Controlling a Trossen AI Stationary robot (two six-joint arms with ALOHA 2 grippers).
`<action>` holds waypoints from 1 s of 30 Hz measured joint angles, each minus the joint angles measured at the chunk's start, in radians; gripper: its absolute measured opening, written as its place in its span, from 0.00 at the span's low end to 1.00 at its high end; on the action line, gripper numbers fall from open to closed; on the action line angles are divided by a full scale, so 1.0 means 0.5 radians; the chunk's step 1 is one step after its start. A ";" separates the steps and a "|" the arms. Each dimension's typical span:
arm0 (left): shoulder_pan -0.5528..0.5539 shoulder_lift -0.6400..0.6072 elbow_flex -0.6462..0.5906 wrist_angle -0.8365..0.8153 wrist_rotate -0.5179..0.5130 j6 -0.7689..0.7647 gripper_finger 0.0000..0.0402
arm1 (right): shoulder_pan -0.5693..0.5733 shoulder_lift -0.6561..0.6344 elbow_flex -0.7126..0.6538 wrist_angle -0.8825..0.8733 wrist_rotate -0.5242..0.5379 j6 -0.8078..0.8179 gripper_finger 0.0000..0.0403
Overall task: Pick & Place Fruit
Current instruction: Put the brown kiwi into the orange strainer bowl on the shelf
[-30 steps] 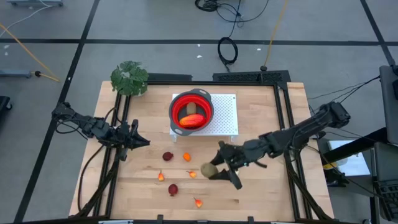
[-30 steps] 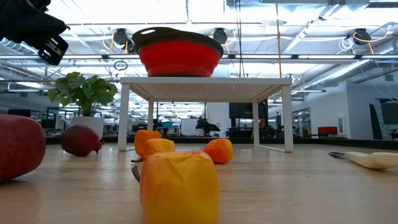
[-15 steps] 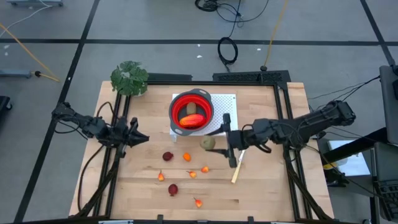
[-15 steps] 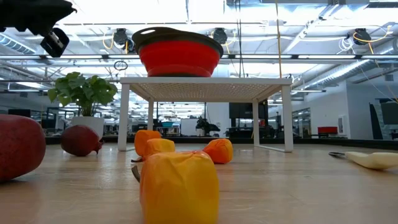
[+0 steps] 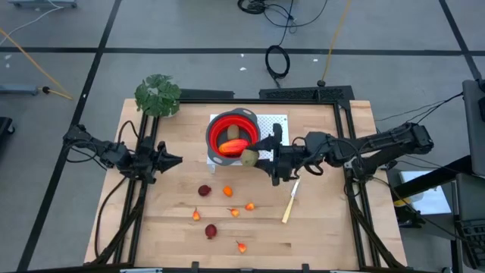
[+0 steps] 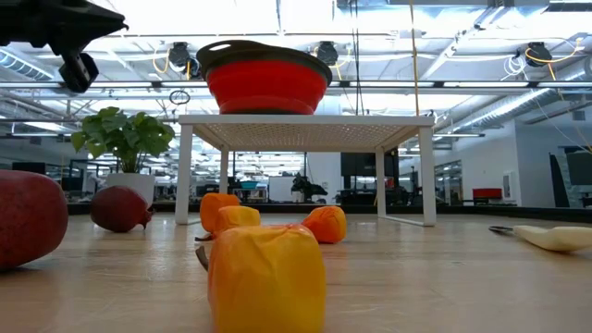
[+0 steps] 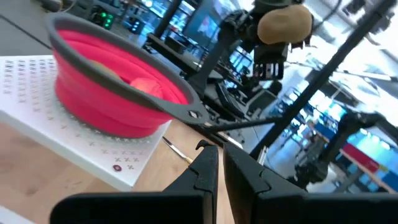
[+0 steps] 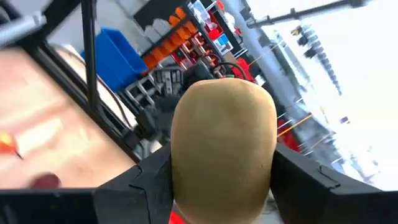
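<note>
right tool (image 5: pixel 256 158) pinching olive-brown oval fruit (image 5: pixel 249 158) at bowl (image 5: pixel 227 125) rim, long axis prob. across fingers; left tool (image 5: pixel 173 160) pressed together.

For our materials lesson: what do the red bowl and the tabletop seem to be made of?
Red bowl: probably soft silicone or plastic with a stiffer grey rim; matte, stepped folding walls. Tabletop: light wood, likely sealed; visible plank lines and grain.

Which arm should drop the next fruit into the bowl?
Right. The right gripper already holds an olive-brown fruit at the bowl rim; the left gripper sits shut and empty, off to the side.
</note>
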 joint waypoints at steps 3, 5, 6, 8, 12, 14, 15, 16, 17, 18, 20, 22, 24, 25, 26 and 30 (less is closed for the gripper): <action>0.000 0.000 0.000 -0.001 -0.036 -0.060 0.06 | -0.029 0.000 0.000 0.001 0.000 -0.185 0.52; 0.000 0.000 0.000 -0.001 -0.050 -0.066 0.06 | -0.042 0.000 0.000 0.001 0.000 -0.282 0.52; 0.000 0.000 0.000 -0.001 -0.054 -0.066 0.06 | -0.047 0.000 0.000 0.001 0.000 -0.325 0.52; 0.000 0.000 0.000 -0.001 -0.066 -0.066 0.06 | -0.054 0.000 0.000 0.012 0.001 -0.383 0.52; 0.000 0.000 0.000 -0.001 -0.068 -0.066 0.06 | -0.053 0.000 0.000 0.014 -0.001 -0.461 0.52; 0.000 0.000 0.000 -0.001 -0.068 -0.065 0.06 | -0.053 0.000 0.000 0.015 -0.002 -0.466 0.52; -0.001 0.000 0.000 -0.001 -0.068 -0.065 0.06 | -0.053 0.000 0.000 0.017 -0.002 -0.465 0.52; -0.001 0.000 0.000 -0.002 -0.069 -0.065 0.06 | -0.053 0.000 0.000 0.021 -0.002 -0.465 0.52; -0.001 0.000 0.000 -0.002 -0.069 -0.065 0.06 | -0.053 0.000 0.000 0.024 -0.002 -0.465 0.52; -0.001 0.000 0.000 -0.002 -0.069 -0.065 0.06 | -0.053 0.000 0.000 0.027 -0.004 -0.464 0.52; 0.000 0.000 0.000 -0.002 -0.069 -0.065 0.06 | -0.053 0.000 0.000 0.028 -0.009 -0.463 0.52; 0.000 0.000 0.000 -0.002 -0.069 -0.065 0.06 | -0.053 0.000 0.000 0.028 -0.009 -0.463 0.52; 0.000 0.000 0.000 -0.005 -0.069 -0.055 0.06 | -0.052 0.000 0.000 0.028 -0.010 -0.463 0.52; 0.000 0.000 0.000 -0.007 -0.070 -0.042 0.06 | -0.052 0.000 0.000 0.029 -0.010 -0.463 0.52; 0.000 0.000 0.000 -0.009 -0.070 -0.029 0.06 | -0.051 0.000 0.000 0.033 -0.010 -0.463 0.52; 0.000 0.000 0.000 -0.025 -0.070 0.003 0.06 | -0.049 0.000 0.000 0.086 -0.025 -0.462 0.52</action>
